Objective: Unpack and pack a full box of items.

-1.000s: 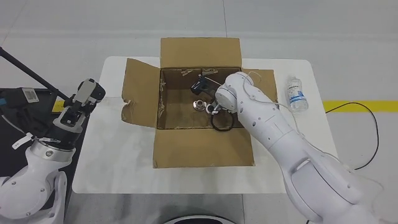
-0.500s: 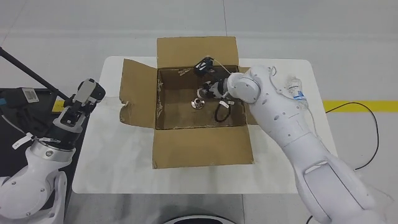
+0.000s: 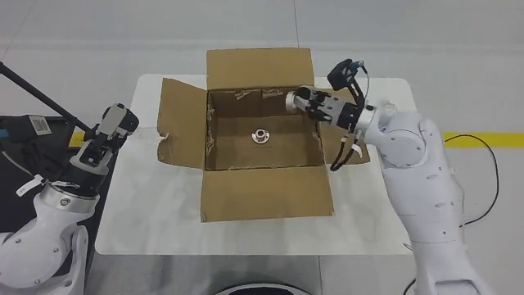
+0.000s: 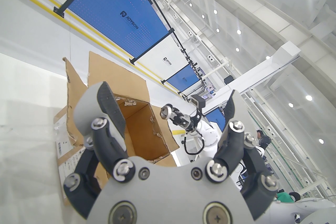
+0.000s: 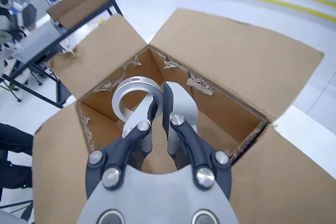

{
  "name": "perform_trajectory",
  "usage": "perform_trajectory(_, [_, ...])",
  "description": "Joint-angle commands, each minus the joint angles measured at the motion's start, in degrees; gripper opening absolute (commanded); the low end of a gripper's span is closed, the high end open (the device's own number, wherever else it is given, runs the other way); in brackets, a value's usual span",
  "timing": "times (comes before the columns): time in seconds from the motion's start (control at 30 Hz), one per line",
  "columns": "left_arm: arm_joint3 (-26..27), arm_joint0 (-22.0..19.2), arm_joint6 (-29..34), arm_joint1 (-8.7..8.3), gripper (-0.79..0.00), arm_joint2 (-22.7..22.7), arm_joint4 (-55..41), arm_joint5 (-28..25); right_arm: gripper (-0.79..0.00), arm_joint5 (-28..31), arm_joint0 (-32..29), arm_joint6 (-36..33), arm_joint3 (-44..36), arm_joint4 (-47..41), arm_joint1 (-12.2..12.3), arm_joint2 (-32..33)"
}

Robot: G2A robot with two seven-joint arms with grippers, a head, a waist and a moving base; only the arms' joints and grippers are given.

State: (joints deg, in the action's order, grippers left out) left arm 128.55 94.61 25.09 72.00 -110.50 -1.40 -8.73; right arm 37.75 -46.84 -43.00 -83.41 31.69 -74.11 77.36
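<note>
Left gripper (image 4: 169,93): toward the far side, off the left edge of the table (image 3: 147,213), fingers spread wide and holding nothing. It is well apart from the box, so it cannot steady the box if something knocks it.
Box (image 3: 266,192): open in the middle of the table with all four flaps folded out. It is light cardboard and nothing pins it down, so a knock would likely slide it.
Metal part (image 3: 261,136): a small round piece lying on the box floor, near the middle. If the held piece dropped, it would probably land on or beside this one.
Right gripper (image 5: 158,99): raised over the far right corner of the box, fingers pinched on one side of the ring's wall.
Metal ring (image 5: 116,101): in that pinch, above the box's inside and touching no cardboard. The hold is narrow and on smooth metal — the ring could swivel or slip out during a quick swing.
Cable (image 3: 344,152): a dark loop hanging under the right arm, just over the right flap (image 3: 352,111) — it could catch the flap's edge and pull the box askew as the ring is carried out to the table.
</note>
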Motion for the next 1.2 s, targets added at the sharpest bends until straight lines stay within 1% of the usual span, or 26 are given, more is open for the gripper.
perform_trajectory(0.0, [0.0,0.0,0.0,0.0,0.0,0.0,0.0,0.0,-0.785,1.9,-2.1,0.7,-1.4,-4.1,0.7,3.6])
perform_trajectory(0.17, [0.0,0.0,0.0,0.0,0.0,0.0,0.0,0.0,-0.785,5.5,-5.8,1.0,-1.8,-14.0,2.1,10.5])
perform_trajectory(0.23, [0.0,0.0,0.0,0.0,0.0,0.0,0.0,0.0,-0.785,5.7,-6.8,0.4,-1.9,-15.3,2.7,12.3])
perform_trajectory(0.3, [0.0,0.0,0.0,0.0,0.0,0.0,0.0,0.0,-0.785,4.8,-7.6,-0.5,-2.8,-14.7,3.1,13.5])
perform_trajectory(0.43, [0.0,0.0,0.0,0.0,0.0,0.0,0.0,0.0,-0.785,-1.8,-10.2,-0.5,-7.2,-7.4,4.0,16.0])
perform_trajectory(0.53, [0.0,0.0,0.0,0.0,0.0,0.0,0.0,0.0,-0.785,-8.2,-13.3,-1.4,-12.4,0.5,4.6,18.3])
perform_trajectory(0.73, [0.0,0.0,0.0,0.0,0.0,0.0,0.0,0.0,-0.785,-20.7,-19.7,-10.5,-22.5,16.4,5.9,21.0])
perform_trajectory(0.8, [0.0,0.0,0.0,0.0,0.0,0.0,0.0,0.0,-0.785,-23.2,-21.3,-13.8,-24.4,19.9,6.2,21.1])
perform_trajectory(1.0, [0.0,0.0,0.0,0.0,0.0,0.0,0.0,0.0,-0.785,-29.5,-23.7,-23.7,-25.7,30.4,6.9,19.9])
perform_trajectory(1.1, [0.0,0.0,0.0,0.0,0.0,0.0,0.0,0.0,-0.785,-33.1,-23.7,-27.4,-23.4,35.1,7.1,18.8])
perform_trajectory(1.17, [0.0,0.0,0.0,0.0,0.0,0.0,0.0,0.0,-0.785,-34.9,-23.0,-28.7,-20.9,36.1,7.1,17.7])
